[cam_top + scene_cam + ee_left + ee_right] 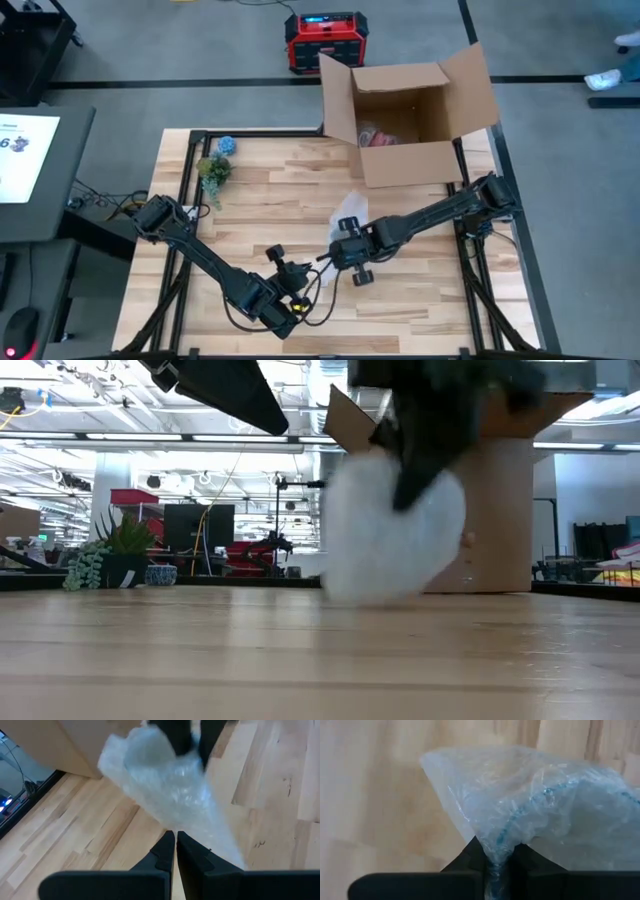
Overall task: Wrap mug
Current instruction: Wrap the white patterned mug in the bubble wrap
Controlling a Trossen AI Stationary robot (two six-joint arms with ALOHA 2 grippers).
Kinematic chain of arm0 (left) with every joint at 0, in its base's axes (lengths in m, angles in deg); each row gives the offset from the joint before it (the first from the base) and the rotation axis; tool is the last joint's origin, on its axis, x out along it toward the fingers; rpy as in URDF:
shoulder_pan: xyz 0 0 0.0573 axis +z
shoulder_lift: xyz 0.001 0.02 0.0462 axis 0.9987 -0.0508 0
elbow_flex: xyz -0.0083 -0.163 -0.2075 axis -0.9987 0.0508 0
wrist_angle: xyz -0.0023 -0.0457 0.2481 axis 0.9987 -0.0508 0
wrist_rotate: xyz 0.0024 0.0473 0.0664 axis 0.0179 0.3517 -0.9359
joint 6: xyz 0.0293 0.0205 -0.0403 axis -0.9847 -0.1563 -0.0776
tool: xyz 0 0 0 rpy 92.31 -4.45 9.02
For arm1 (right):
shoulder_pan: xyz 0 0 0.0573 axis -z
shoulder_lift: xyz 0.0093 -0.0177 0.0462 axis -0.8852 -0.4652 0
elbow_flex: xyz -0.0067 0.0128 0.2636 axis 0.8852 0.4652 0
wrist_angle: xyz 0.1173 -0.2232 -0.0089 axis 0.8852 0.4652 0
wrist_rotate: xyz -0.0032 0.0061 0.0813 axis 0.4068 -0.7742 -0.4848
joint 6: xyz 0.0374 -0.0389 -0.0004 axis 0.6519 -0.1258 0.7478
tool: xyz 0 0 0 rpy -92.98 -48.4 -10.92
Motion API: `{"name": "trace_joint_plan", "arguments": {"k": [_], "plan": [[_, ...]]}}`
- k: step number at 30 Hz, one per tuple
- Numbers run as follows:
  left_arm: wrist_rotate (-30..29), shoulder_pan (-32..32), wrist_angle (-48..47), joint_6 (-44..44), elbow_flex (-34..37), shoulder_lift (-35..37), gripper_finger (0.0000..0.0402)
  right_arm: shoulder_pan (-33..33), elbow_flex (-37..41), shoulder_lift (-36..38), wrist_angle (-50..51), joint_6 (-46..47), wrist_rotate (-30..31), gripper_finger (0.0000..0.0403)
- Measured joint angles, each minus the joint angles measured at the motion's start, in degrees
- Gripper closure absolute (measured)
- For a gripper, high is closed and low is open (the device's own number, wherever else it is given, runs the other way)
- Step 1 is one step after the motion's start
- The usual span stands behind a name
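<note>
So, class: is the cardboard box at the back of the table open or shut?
Open. In the high view the cardboard box has its flaps standing up and its inside is visible, with something pinkish lying in it.

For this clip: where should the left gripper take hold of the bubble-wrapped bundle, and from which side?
Probably the loose tapered tail of the bubble-wrapped bundle, which points toward the left gripper, so it should come in from its own side. The right gripper is already clamped on a gathered corner at the other end, and the bulky middle looks too wide for the fingers.

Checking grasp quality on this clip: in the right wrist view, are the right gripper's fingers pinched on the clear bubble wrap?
Yes: the right gripper has its dark fingers closed on a bunched fold of the clear bubble wrap.
</note>
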Motion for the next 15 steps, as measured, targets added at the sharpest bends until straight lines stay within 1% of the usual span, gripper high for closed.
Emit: {"name": "trace_joint_plan", "arguments": {"k": [1,4,6,7,10,12,15], "plan": [[-0.1,0.0,0.6,-0.7,0.0,0.0,0.0402,-0.3,-1.1,0.2,1.6,3.8,-1.2,0.0384],[-0.2,0.0,2.3,-2.4,0.0,0.0,0.0402,-1.5,-1.4,0.3,4.6,14.8,-1.3,0.0384],[-0.2,0.0,3.0,-3.1,0.0,0.0,0.0402,-2.2,-1.3,-0.4,5.1,22.4,-1.4,0.0385],[-0.2,0.0,3.1,-3.2,0.0,0.0,0.0402,-2.5,-1.2,-0.7,5.1,24.6,-1.3,0.0385],[-0.2,0.0,3.2,-3.5,0.0,0.0,0.0402,-3.7,-0.5,-1.1,5.2,29.1,-0.4,0.0385],[-0.2,0.0,3.2,-3.7,0.0,0.0,0.0402,-4.5,-0.1,-2.6,4.5,30.5,-0.4,0.0379],[-0.2,-0.1,3.2,-3.7,0.0,0.0,0.0402,-5.5,-0.1,-4.1,4.3,28.8,-0.4,0.0357]]}}
